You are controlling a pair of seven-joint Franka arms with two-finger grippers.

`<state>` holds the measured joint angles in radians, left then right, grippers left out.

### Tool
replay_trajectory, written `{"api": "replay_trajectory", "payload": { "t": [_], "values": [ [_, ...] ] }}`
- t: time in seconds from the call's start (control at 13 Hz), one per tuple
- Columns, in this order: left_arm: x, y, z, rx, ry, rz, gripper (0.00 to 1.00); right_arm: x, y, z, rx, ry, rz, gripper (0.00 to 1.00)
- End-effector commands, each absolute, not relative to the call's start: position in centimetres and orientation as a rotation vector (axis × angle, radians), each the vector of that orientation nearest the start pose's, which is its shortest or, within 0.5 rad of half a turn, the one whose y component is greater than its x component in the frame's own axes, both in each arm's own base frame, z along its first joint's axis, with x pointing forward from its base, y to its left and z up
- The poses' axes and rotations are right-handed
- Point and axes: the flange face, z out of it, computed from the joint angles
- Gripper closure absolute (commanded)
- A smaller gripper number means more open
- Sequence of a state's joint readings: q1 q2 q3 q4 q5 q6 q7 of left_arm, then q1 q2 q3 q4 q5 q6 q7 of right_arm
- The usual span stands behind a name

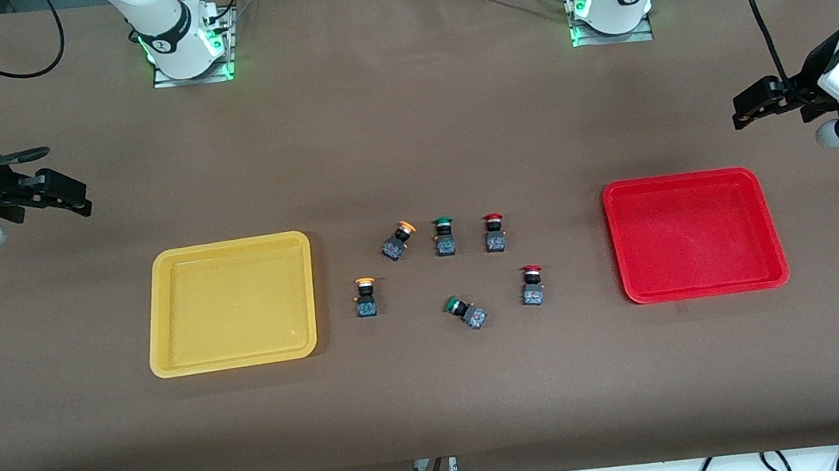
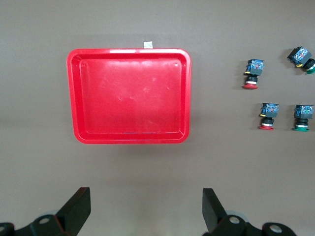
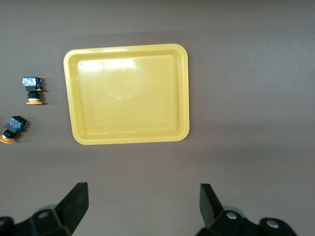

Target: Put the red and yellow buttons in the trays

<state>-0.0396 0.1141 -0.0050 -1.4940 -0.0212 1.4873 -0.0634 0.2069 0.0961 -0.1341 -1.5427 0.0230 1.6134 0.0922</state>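
While both trays, the yellow tray [image 1: 229,303] at nine o'clock and the red tray [image 1: 695,234] at three, lie empty, all four red and yellow buttons [image 1: 494,233] wait on the worktop [image 1: 439,393], the left gripper [image 1: 759,103] and right gripper [image 1: 58,196] hovering with jaws spread wide.

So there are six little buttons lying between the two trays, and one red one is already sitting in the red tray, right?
Not quite. The red tray holds nothing yet; the left wrist view and the front view both show it bare. All six buttons do lie on the table between it and the yellow tray, including both red buttons.
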Motion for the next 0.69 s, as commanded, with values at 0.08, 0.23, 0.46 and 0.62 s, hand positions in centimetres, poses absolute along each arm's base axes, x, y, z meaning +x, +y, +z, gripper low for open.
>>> {"api": "replay_trajectory", "payload": {
  "t": [0.08, 0.23, 0.46, 0.62],
  "values": [
    [58.4, -2.9, 59.3, -3.158, -0.008, 0.193, 0.0, 58.2, 4.9, 58.6, -3.148, 0.094, 0.066, 0.0],
    [58.4, -2.9, 59.3, -3.158, -0.008, 0.193, 0.0, 59.8, 5.2, 57.2, -3.131, 0.098, 0.027, 0.0],
    [58.7, -2.7, 58.7, -3.16, -0.015, 0.208, 0.0, 61.4, 6.9, 53.6, -3.137, 0.057, 0.09, 0.0],
    [59.4, -2.9, 58.4, -3.159, -0.011, 0.206, 0.0, 64.1, 9.7, 42.3, -3.088, 0.02, 0.339, 0.0]
  ]
}}
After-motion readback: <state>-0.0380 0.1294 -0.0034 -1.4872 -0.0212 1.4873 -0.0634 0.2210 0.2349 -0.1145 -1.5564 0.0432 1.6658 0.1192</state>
